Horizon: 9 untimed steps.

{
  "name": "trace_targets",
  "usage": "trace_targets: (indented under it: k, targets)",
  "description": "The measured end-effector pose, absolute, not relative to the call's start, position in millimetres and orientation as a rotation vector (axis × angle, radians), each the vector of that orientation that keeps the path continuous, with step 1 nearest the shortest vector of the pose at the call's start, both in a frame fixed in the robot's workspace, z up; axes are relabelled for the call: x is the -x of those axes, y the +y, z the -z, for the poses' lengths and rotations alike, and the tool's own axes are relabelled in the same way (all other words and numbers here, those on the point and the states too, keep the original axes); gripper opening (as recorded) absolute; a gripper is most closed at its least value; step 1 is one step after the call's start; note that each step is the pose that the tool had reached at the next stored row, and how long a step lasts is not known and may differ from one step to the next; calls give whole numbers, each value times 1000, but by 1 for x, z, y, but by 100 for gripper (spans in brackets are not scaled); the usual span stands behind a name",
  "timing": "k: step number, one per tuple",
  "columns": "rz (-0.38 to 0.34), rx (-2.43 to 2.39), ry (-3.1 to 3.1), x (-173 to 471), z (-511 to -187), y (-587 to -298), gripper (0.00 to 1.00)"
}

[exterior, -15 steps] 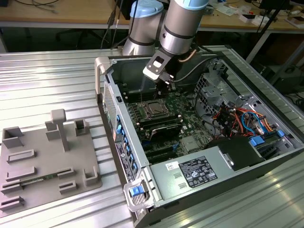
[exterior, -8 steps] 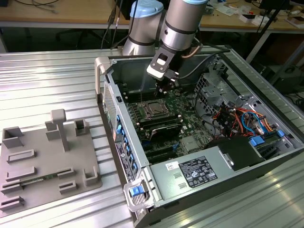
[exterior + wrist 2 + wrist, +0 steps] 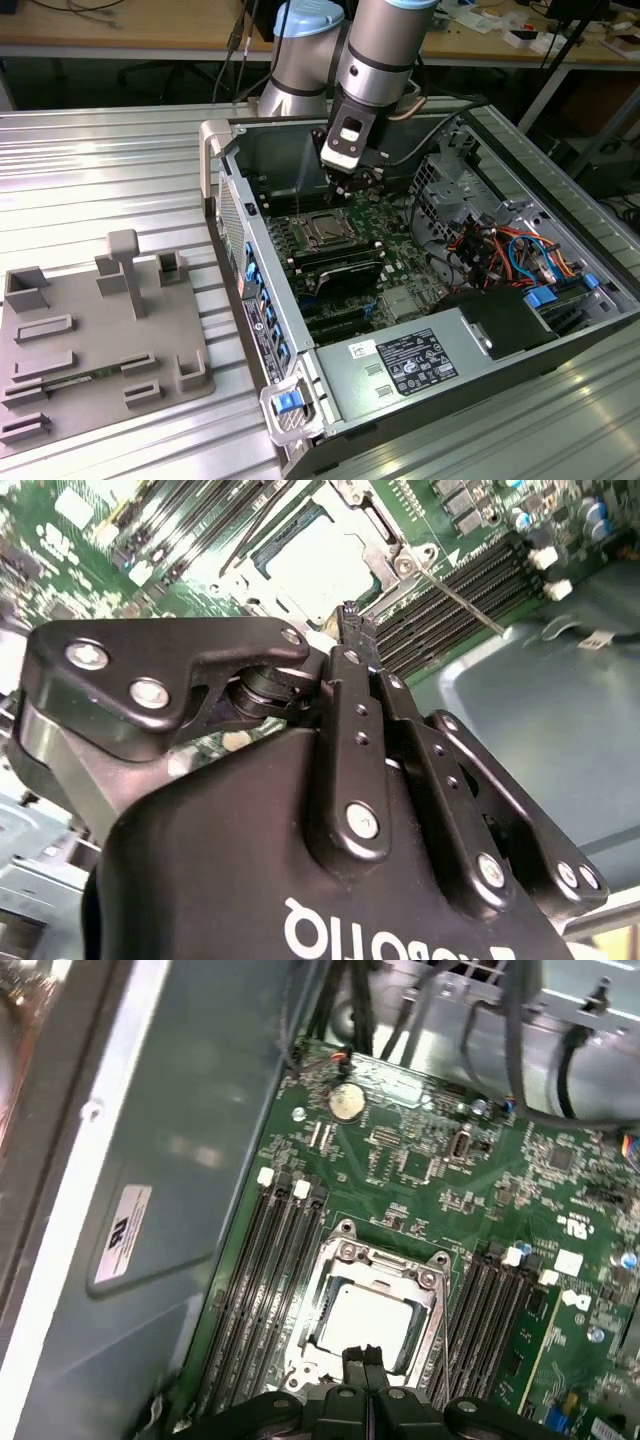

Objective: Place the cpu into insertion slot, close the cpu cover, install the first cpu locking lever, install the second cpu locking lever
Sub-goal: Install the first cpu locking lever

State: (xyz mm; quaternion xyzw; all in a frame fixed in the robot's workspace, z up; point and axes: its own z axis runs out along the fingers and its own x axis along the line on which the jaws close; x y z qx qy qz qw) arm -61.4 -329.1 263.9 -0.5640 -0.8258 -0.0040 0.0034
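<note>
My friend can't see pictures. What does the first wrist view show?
A silvery cpu sits on a green motherboard, framed by the metal cpu cover. The black gripper, fingers shut together, hangs by the cover's edge. Dark memory slots run on both sides.

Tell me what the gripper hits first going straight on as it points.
Probably the cpu cover, at its frame edge beside the cpu: in the first wrist view the gripper sits over that edge. Depth is unclear; it could be the cpu itself.
</note>
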Motion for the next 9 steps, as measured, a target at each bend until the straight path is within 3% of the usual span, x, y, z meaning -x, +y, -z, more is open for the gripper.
trace_targets:
  k: [9]
  targets:
    - [12, 1672, -2651, 75, -264, -329, 11]
